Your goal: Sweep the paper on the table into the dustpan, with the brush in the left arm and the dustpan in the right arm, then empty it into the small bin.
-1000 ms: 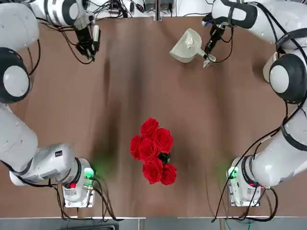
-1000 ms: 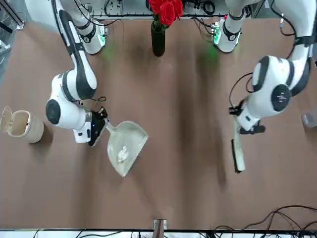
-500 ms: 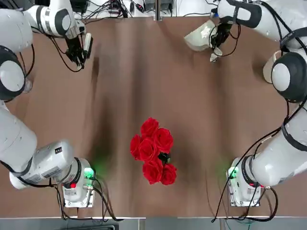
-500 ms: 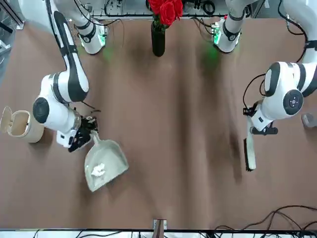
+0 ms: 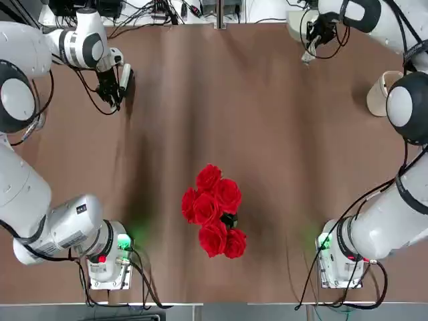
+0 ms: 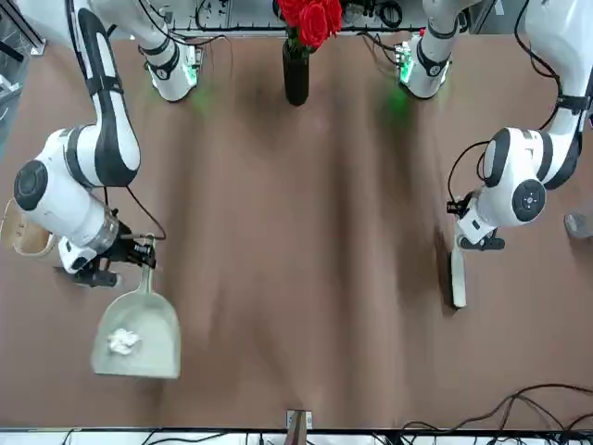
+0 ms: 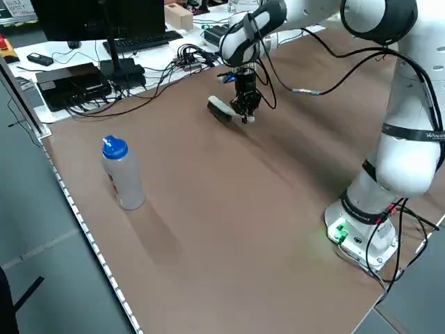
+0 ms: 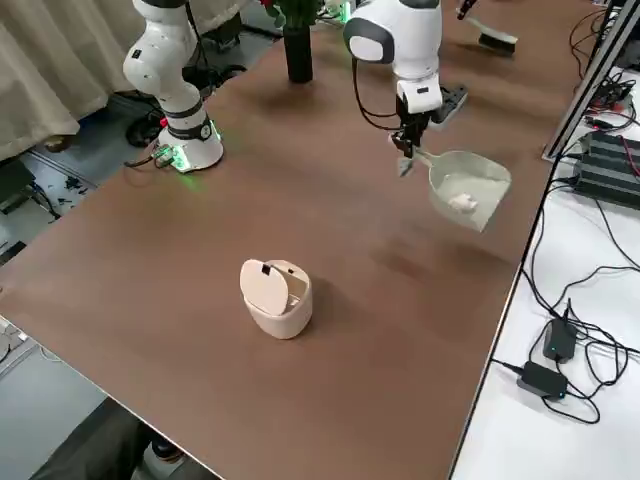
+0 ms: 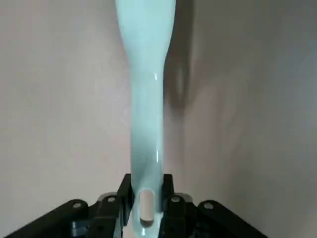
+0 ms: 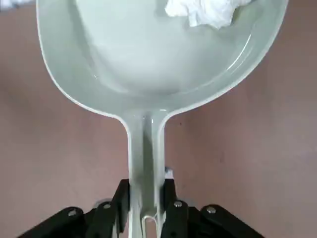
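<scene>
Right gripper (image 10: 147, 198) pinching dustpan (image 10: 163, 54), paper (image 10: 205, 10) inside; left gripper (image 9: 147, 198) pinching, seemingly, brush (image 9: 147, 99)

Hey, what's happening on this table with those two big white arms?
A sweep-up in progress. The right gripper holds the dustpan by its handle above the table, the crumpled paper already in it. The left gripper, across the table, grips the brush. The small bin stands with its lid open and the paper isn't in it yet, so emptying the pan is probably next.
</scene>
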Action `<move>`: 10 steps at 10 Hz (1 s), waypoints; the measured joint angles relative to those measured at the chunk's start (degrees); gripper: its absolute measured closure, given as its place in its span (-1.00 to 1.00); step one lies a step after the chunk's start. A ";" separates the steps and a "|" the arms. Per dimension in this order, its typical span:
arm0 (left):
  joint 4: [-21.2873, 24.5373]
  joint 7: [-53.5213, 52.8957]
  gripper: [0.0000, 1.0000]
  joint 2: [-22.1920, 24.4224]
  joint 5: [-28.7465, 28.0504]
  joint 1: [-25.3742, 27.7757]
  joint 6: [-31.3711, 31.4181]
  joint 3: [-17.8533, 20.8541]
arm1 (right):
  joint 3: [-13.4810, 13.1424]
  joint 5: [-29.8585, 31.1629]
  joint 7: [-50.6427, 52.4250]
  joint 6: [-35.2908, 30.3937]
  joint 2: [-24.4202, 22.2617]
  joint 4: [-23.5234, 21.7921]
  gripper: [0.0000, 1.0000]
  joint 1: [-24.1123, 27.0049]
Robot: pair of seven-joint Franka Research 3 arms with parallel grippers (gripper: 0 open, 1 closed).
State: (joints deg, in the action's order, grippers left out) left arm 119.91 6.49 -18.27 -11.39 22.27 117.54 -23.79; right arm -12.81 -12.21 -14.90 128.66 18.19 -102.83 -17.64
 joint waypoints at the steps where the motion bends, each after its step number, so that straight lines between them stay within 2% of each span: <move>1: 0.07 -0.16 0.44 -0.47 -0.02 0.68 0.76 0.00 | -0.02 0.01 -7.23 2.70 0.01 -0.15 0.35 0.00; 4: 0.08 -0.47 0.43 -1.57 -0.03 1.30 1.84 -0.05 | -0.40 0.10 -26.75 8.16 0.04 -0.91 0.35 0.00; 7: 0.07 -0.47 0.33 -1.65 -0.03 1.30 1.90 -0.13 | -0.56 4.70 -48.26 9.25 0.17 -2.32 0.35 -0.05; 10: -0.26 -0.47 0.19 -1.65 -0.03 1.30 2.04 -0.15 | -1.00 5.83 -62.86 11.06 0.11 -2.44 0.35 0.01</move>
State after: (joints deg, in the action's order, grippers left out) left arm 119.65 6.01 -19.92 -11.41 23.57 119.57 -23.94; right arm -13.81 -6.38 -77.76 139.72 18.30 -105.27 -17.63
